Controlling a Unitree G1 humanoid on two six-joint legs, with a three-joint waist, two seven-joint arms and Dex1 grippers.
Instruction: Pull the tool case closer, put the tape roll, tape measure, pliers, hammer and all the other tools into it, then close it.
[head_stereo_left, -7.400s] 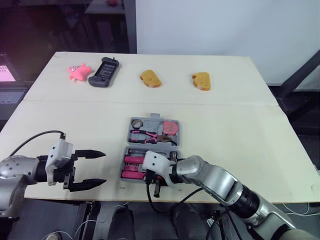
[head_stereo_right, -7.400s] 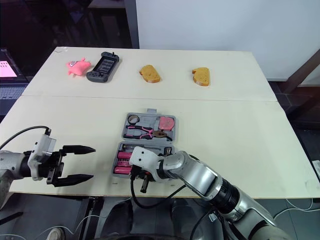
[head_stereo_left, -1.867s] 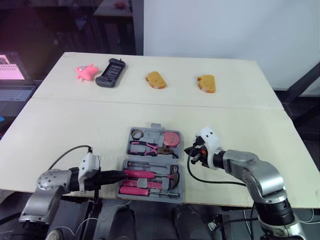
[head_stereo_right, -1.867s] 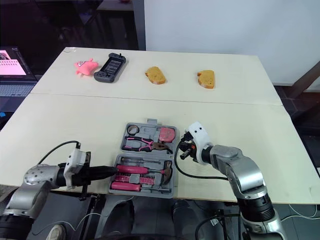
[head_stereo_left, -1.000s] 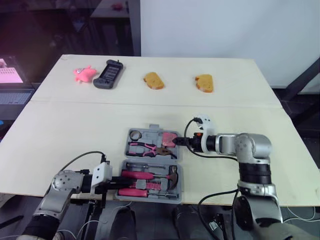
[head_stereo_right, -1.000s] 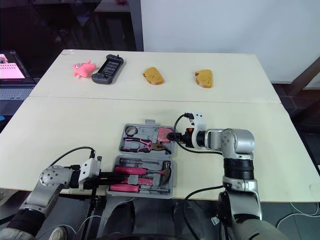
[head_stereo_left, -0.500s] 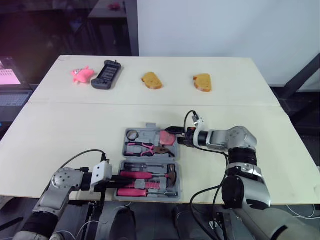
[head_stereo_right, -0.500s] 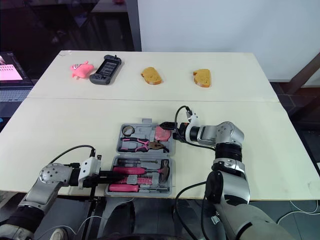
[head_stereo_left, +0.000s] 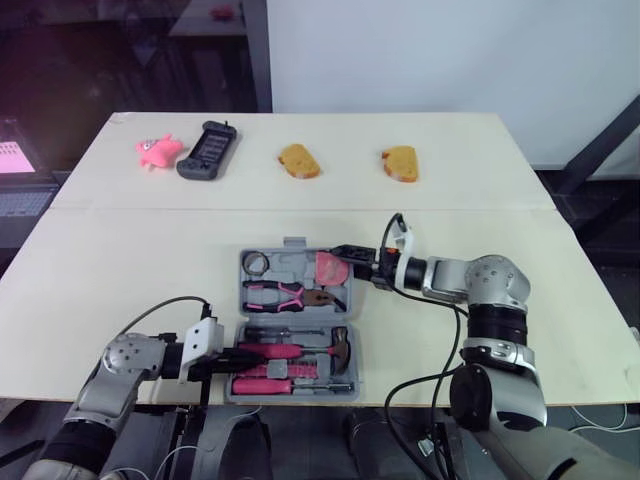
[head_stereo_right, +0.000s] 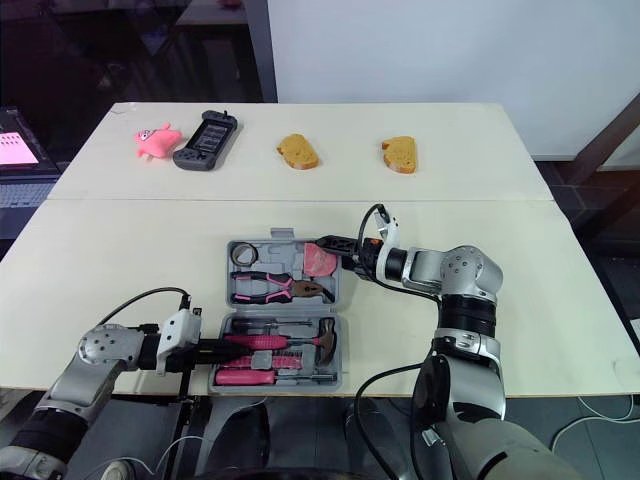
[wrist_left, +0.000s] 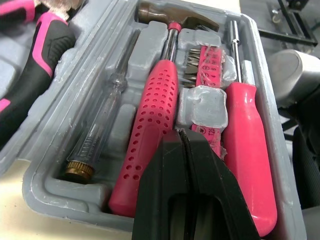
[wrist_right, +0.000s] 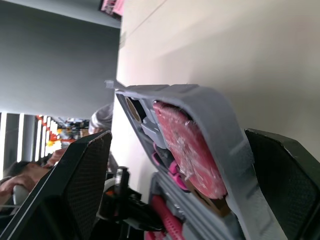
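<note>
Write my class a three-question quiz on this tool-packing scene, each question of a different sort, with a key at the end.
1. True or false: the right gripper is open at the edge of the far half of the tool case.
2. The hammer lies: A in the case's near half; B in its far half; C on the table outside the case.
3. How many bread slices lie along the table's far side?

Key: 1 true; 2 A; 3 two.
</note>
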